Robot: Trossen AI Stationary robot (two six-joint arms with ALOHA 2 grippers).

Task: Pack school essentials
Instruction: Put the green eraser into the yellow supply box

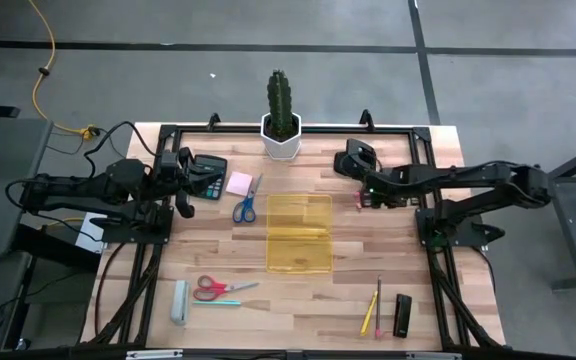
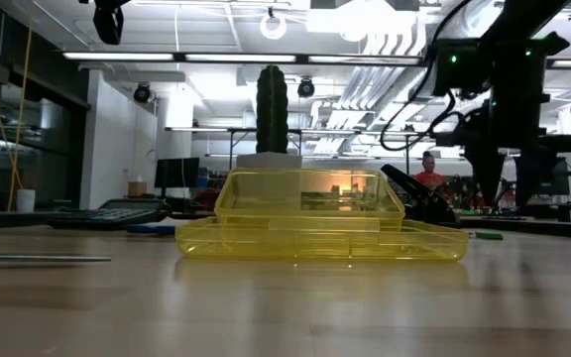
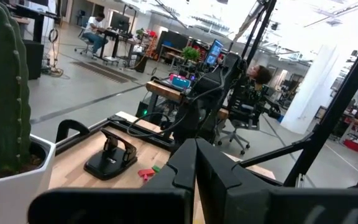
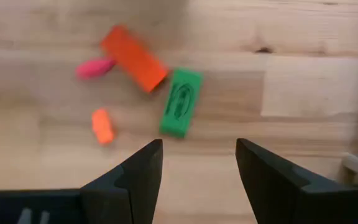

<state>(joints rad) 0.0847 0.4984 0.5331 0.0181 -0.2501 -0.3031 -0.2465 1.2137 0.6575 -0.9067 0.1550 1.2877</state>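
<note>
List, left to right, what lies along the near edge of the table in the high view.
Grey block → red-handled scissors → yellow pencil → brown pencil → black oblong object. The light-blue pen overlaps the scissors' span, so it is left out.

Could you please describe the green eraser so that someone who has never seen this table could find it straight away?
Start at the open yellow plastic case in the middle of the wooden table, then look past its right edge, under the right hand, which is open. A cluster of small pieces lies there; the green rectangular eraser is the only green one, touching an orange rectangular block, with two smaller rounded pieces nearby.
</note>
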